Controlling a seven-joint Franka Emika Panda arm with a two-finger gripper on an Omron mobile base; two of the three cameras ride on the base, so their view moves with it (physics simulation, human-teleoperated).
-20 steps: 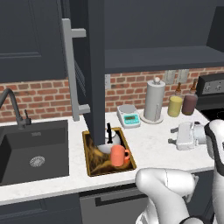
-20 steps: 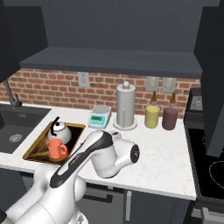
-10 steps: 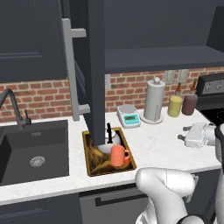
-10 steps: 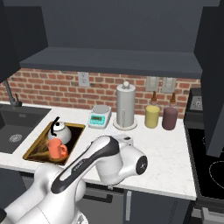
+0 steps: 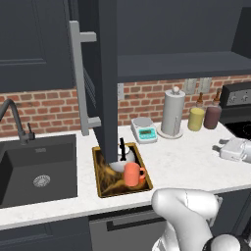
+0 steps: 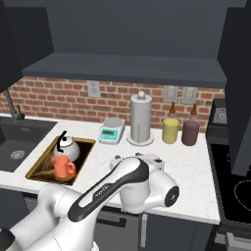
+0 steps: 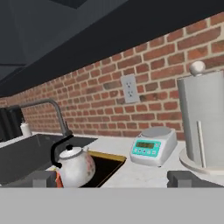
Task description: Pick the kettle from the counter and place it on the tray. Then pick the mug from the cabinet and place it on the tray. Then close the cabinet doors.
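Note:
The dark, gold-rimmed tray [image 5: 104,184] lies on the white counter [image 5: 181,159] beside the sink. On it stand the silver-white kettle [image 5: 123,156] and, in front of it, the coral mug [image 5: 132,174]. Both also show from the right: kettle [image 6: 65,147], mug [image 6: 62,166], tray [image 6: 84,152]. My gripper [image 5: 219,147] hovers low over the counter's right end, far from the tray, pointing back toward it. In the hand view its fingertips [image 7: 41,178] stand wide apart, open and empty, with the kettle [image 7: 76,164] ahead. The cabinet doors [image 5: 107,73] [image 6: 238,88] stand open over the bare cabinet shelf [image 6: 122,66].
A paper-towel roll [image 5: 172,112], a small scale [image 5: 144,130], a yellow jar [image 5: 196,117] and a dark-red jar [image 5: 213,116] line the brick backsplash. The dark sink [image 5: 37,169] with its faucet [image 5: 14,120] is on the left, a stove [image 6: 233,171] on the right. The open left door's bar handle [image 5: 76,73] hangs above the tray.
My hand has slid right along the counter, away from the tray, and the elbow has swung right with it. Kettle, mug and doors are unchanged.

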